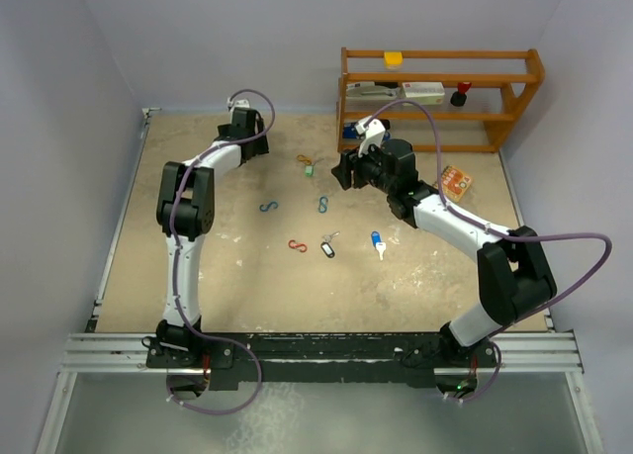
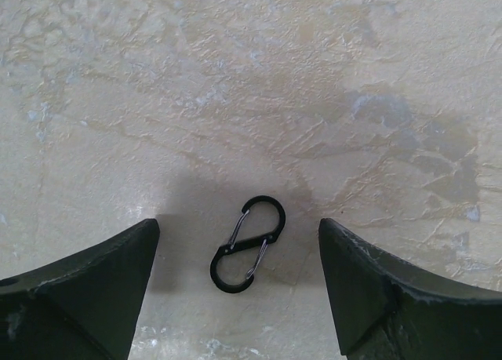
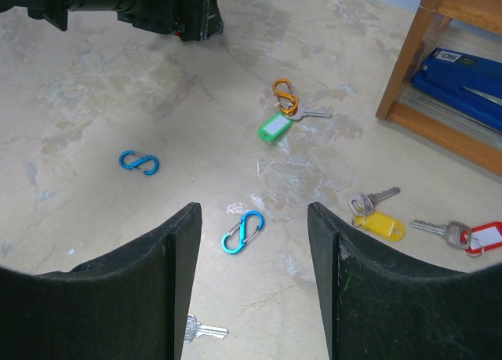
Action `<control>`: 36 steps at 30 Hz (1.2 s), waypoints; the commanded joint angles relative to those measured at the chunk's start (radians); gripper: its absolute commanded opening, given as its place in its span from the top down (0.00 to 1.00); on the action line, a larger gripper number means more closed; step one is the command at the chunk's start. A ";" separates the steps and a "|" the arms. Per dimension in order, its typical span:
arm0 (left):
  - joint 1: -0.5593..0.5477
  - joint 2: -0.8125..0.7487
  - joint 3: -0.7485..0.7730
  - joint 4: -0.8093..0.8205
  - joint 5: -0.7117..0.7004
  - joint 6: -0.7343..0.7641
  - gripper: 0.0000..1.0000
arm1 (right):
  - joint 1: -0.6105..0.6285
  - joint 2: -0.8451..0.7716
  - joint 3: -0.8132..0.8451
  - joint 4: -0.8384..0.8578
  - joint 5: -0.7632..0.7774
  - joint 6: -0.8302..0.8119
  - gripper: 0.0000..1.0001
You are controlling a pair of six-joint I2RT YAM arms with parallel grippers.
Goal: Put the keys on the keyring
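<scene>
Keys, tagged: we count five, all lying flat on the table.
We list the green-tagged key (image 3: 276, 127) touching an orange clip (image 3: 285, 96); the yellow-tagged key (image 3: 375, 219) beside the red-tagged key (image 3: 464, 236); and the blue-tagged key (image 1: 378, 242) near the black-tagged key (image 1: 327, 247).

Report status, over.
Left tool open over black S-shaped wire clip. Right tool open over light-blue S-shaped clip. Yellow-tagged metal key loose nearby. Nothing blocking.

A shelf (image 1: 440, 98) stands at the table's (image 1: 198, 276) far right. Near its foot lie two keys (image 3: 379, 223) (side by side) — clips (image 1: 323, 205) and other keys lie mid-table, left of the shelf.
</scene>
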 commanded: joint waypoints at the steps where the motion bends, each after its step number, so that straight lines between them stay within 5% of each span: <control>1: 0.013 0.020 0.036 -0.022 0.066 0.043 0.21 | 0.003 -0.044 -0.003 0.019 0.016 0.000 0.40; 36: 0.011 -0.036 -0.110 0.007 0.179 0.082 0.68 | -0.005 -0.051 -0.014 0.012 0.046 0.003 0.40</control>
